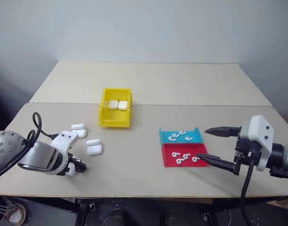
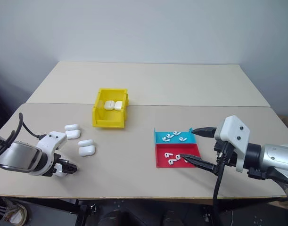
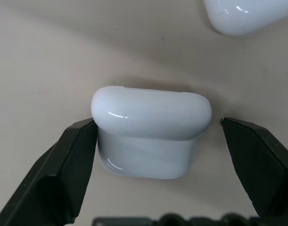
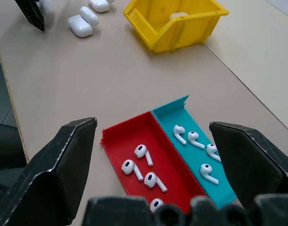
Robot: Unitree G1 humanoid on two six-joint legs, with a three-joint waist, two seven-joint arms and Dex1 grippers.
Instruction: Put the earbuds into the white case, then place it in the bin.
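Left gripper (image 3: 153, 141) jaws wide around a white case (image 3: 151, 129), one finger touching; right gripper (image 1: 214, 147) jaws wide, empty.

No text, label, brand, number or sign can be read anywhere in these views.
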